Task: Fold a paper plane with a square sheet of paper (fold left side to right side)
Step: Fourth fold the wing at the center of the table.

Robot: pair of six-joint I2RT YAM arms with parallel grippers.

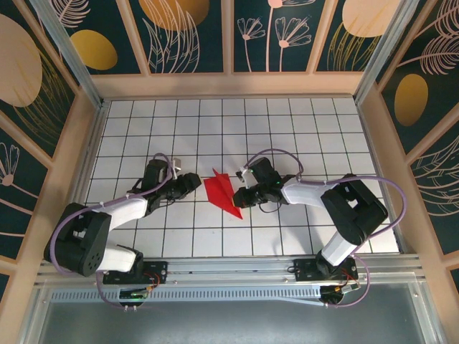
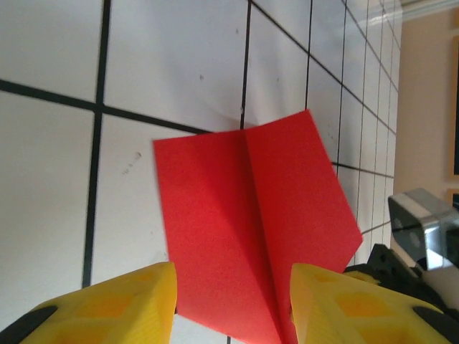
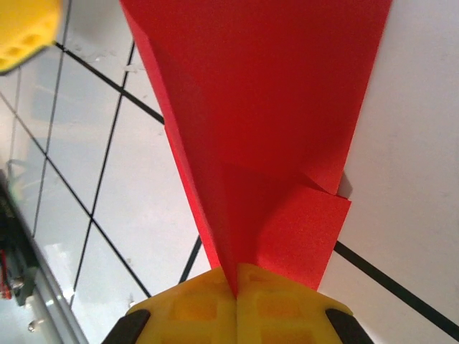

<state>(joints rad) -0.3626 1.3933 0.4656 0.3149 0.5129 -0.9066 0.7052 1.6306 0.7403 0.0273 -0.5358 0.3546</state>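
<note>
Right tool [image 3: 237,285] is clamped on the red paper plane [image 3: 265,107]; left tool [image 2: 233,290] has its fingers apart, to the left of the plane, over the gridded tabletop [image 2: 50,201].

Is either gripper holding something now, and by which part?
The right gripper pinches the red paper by the corner nearest it; the left gripper is open, holding nothing.

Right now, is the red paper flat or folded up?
Folded. The red paper is a pointed shape, not a square, with a crease down its middle and a small doubled flap near one edge.
</note>
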